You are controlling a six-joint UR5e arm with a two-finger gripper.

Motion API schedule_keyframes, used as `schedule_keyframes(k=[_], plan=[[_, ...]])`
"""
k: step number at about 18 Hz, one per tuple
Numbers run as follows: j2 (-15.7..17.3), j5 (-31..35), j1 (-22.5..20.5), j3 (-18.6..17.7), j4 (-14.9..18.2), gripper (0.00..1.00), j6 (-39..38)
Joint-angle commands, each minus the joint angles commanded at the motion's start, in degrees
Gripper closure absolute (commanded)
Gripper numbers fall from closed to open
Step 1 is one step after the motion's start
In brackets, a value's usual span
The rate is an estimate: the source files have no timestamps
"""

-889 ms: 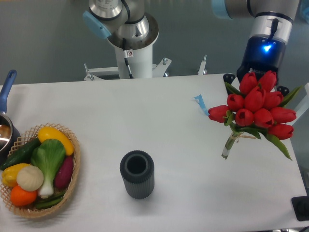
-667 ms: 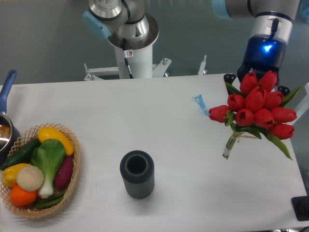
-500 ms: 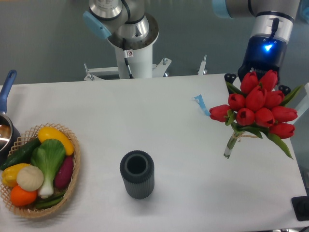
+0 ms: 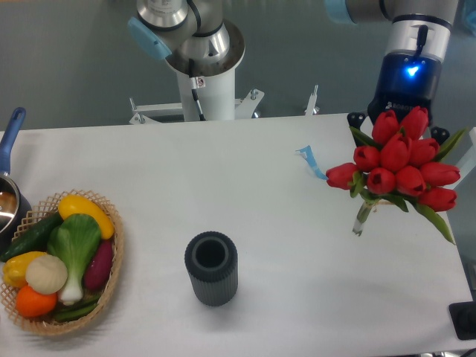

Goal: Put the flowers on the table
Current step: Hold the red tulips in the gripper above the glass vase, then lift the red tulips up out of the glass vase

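Observation:
The flowers [image 4: 398,167], a bunch of red tulips with green leaves and pale tied stems, hang at the right side of the white table [image 4: 245,193]. Their heads are up and their stem ends [image 4: 358,227] point down-left, well above the tabletop. My gripper [image 4: 399,128] is right behind the tulip heads under the dark wrist with the blue light [image 4: 407,74]. Its fingers are mostly hidden by the blooms, and it carries the bunch.
A dark ribbed cylindrical vase [image 4: 211,268] stands at the table's front middle. A wicker basket of vegetables [image 4: 59,260] is at the front left, with a pot [image 4: 9,197] beside it. A small blue-white tag [image 4: 309,160] lies left of the flowers. A black object [image 4: 462,320] sits at the right edge.
The flowers have shifted slightly right, and the stem ends have risen a little.

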State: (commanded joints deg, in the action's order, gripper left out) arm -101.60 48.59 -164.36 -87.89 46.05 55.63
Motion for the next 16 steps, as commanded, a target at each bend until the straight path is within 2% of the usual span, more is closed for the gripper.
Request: schedule_keyframes(k=[3,7,10,13,16], plan=[[0.2,5.3,1.6,-0.1,0.2,0.72,0.2],[0.4,19.8,5.7,-1.8,0.3,0.72,5.3],[-0.2,29.0,8.8,-2.4,1.9,0.73,8.0],[-2.5,38.3,11.6,-2.7,3.4,0.73,11.0],[-5.8,47.0,14.5,-3.1,3.5,0.73,13.1]])
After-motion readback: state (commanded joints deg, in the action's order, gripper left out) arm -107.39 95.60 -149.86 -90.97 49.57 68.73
